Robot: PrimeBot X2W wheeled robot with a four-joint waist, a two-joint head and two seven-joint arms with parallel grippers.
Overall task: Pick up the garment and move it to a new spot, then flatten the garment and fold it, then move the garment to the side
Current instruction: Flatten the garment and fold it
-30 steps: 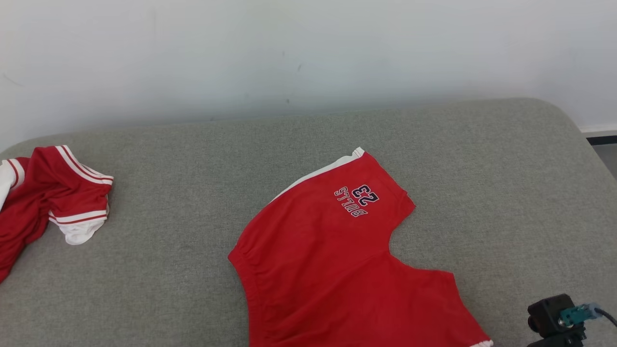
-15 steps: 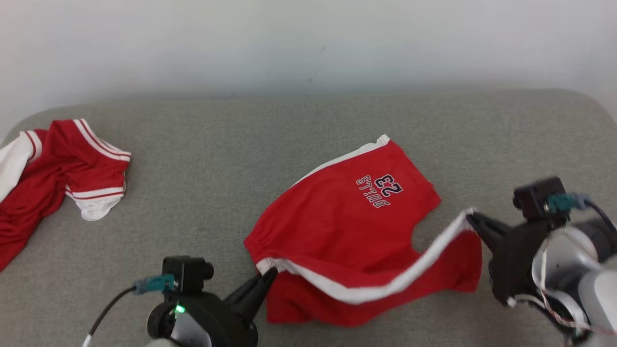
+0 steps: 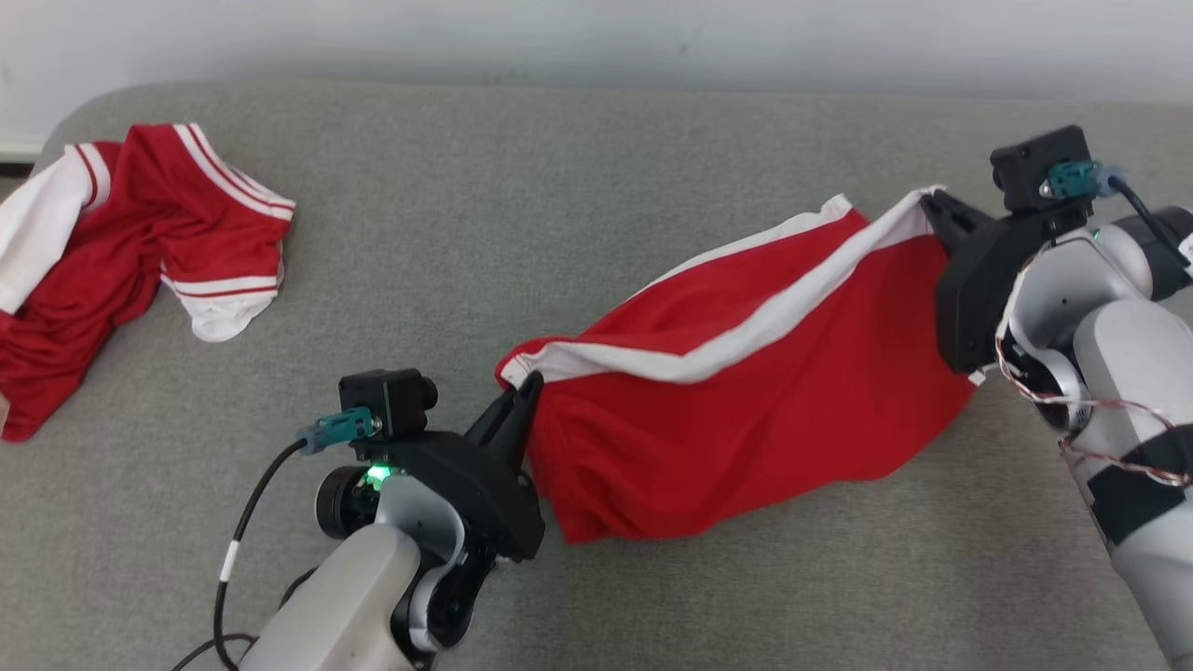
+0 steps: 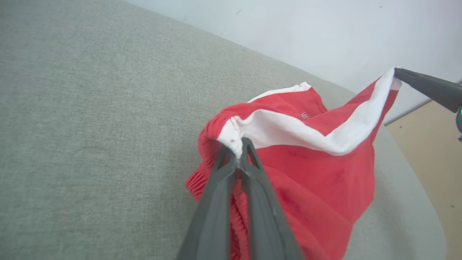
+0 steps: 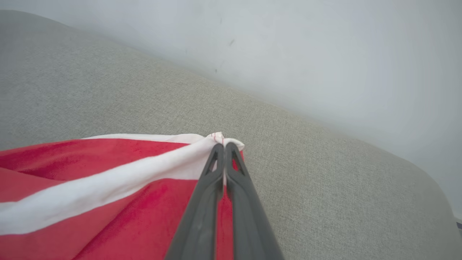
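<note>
The garment (image 3: 746, 419) is a pair of red shorts with a white side stripe, stretched between my two grippers above the grey cushion. My left gripper (image 3: 524, 384) is shut on its near-left corner by the waistband, seen close up in the left wrist view as the garment (image 4: 325, 159) pinched by my left gripper (image 4: 238, 144). My right gripper (image 3: 930, 198) is shut on the far-right corner of the white stripe; in the right wrist view my right gripper (image 5: 223, 146) pinches the garment (image 5: 108, 202). The cloth sags between the two grips and its lower fold rests on the cushion.
A second red-and-white garment (image 3: 121, 252) lies crumpled at the far left of the grey cushion (image 3: 513, 214). A white wall runs behind the cushion. In the left wrist view the cushion's rounded right edge drops to a tan floor (image 4: 433, 151).
The head camera has tilted down. Both grippers have lifted the shorts' edge up and away, folding it over the printed half; the right one has gone farther back.
</note>
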